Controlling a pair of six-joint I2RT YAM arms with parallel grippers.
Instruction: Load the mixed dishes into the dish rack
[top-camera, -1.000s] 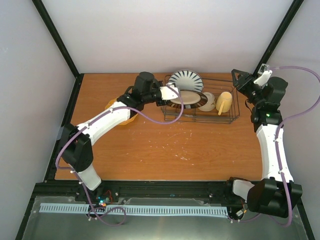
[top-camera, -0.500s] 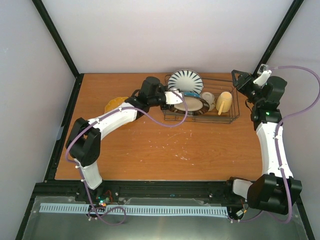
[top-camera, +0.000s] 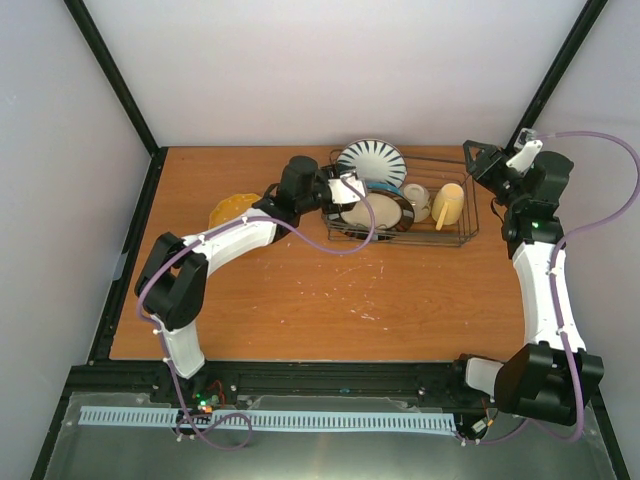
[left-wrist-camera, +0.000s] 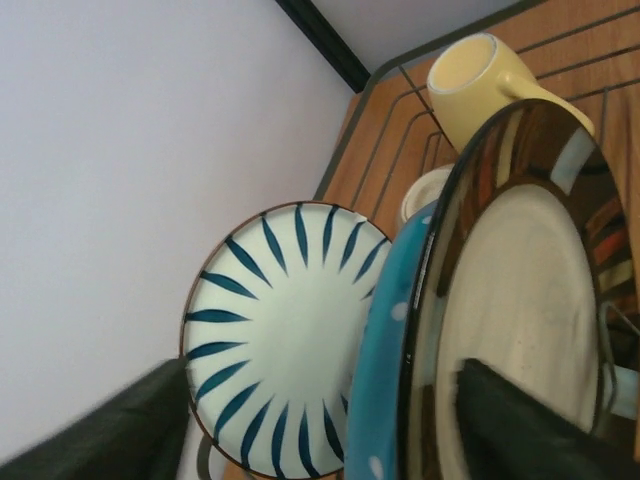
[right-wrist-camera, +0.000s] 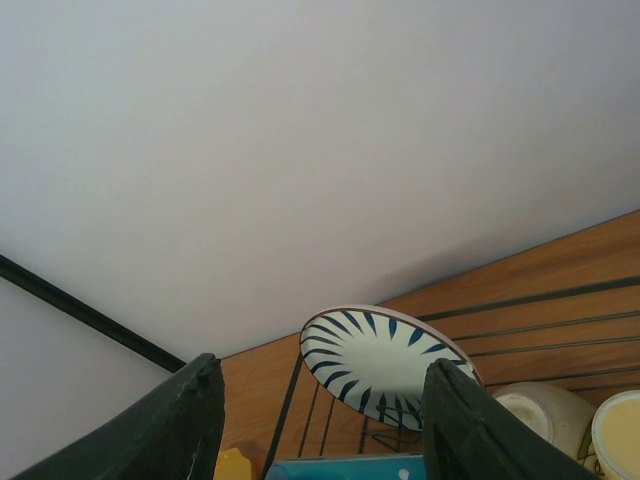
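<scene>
The dish rack holds a white plate with dark radial stripes, a teal plate, a plate with a glossy dark rim and cream centre, a small white bowl and a pale yellow mug. My left gripper is open at the rack's left end. In the left wrist view the teal plate's dotted rim stands between the spread fingers, with the striped plate behind. An orange-yellow plate lies on the table left of the rack. My right gripper hovers open and empty by the rack's far right corner.
The rack stands near the back wall, on the wooden table. Black frame posts rise at both back corners. In the right wrist view the striped plate shows beyond the open fingers, above the rack wires.
My left arm carried the dark-rimmed plate to the right into the rack, then its jaws opened and let go of it. The right arm has stayed put.
</scene>
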